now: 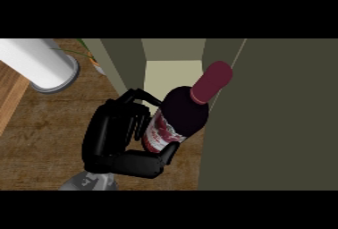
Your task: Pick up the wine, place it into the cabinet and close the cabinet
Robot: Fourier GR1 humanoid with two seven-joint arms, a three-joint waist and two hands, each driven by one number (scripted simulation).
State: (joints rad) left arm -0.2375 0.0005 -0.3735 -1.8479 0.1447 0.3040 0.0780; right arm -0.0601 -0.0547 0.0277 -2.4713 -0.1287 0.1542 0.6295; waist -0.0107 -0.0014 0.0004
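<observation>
1 hand [116, 136] grips 1 wine bottle [179, 116].

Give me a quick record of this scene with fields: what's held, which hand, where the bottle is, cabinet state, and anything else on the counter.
held item: wine bottle, dark glass, red cap, tilted with the cap toward the cabinet
holding hand: one black hand, fingers curled round the bottle; which arm it is cannot be told
other hand: not in view
cabinet: cabinet open, pale interior showing beside its door
bottle position: at the cabinet opening, not yet set down
also present: white cylinder at upper left on the wooden counter
</observation>
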